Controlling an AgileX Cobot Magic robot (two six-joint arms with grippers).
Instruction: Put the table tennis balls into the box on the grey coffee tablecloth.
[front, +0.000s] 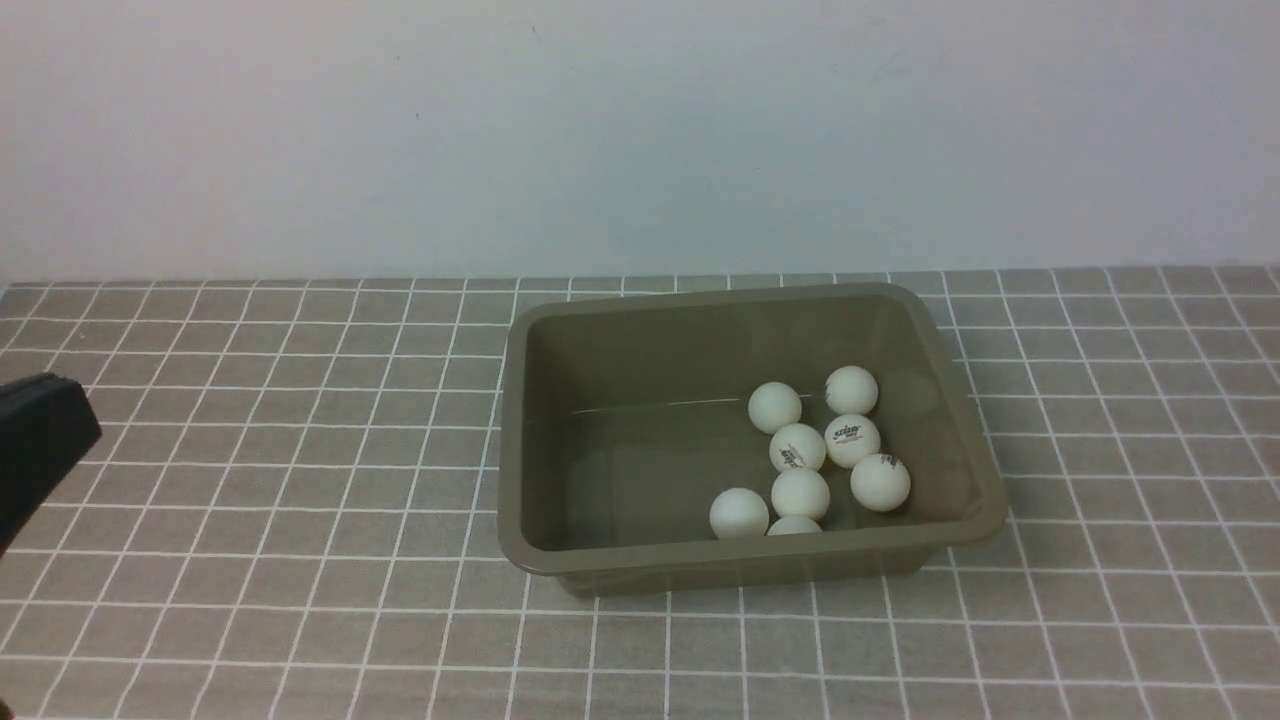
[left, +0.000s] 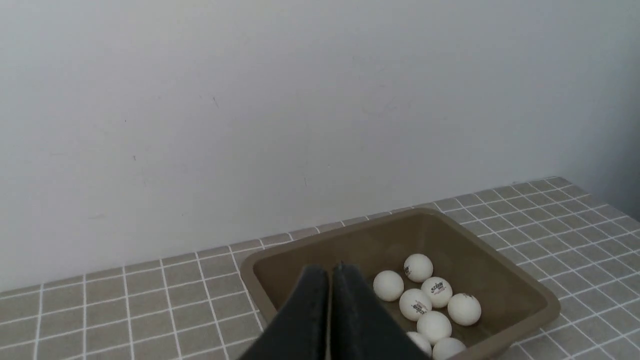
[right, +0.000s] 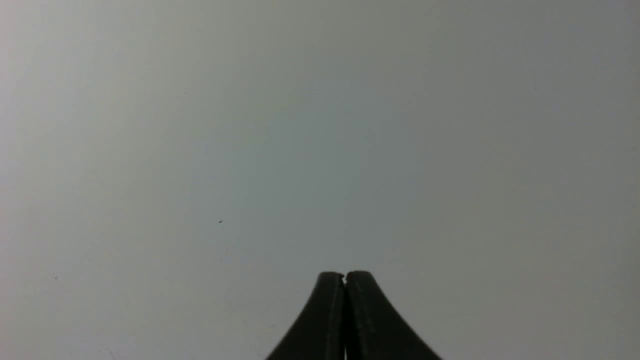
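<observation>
Nearest, left end effector (left: 330, 280) pressed together on nothing, pulled back at the near left edge, likely parked clear of the work. Right end effector (right: 345, 280) likewise pinched closed and empty, aimed at a bare wall. Farther out, on the grey coffee tablecloth (front: 250, 480), the box (front: 620, 575) with eight table tennis balls (front: 800, 455) bunched right of centre; apparently none left outside, job seemingly complete.
</observation>
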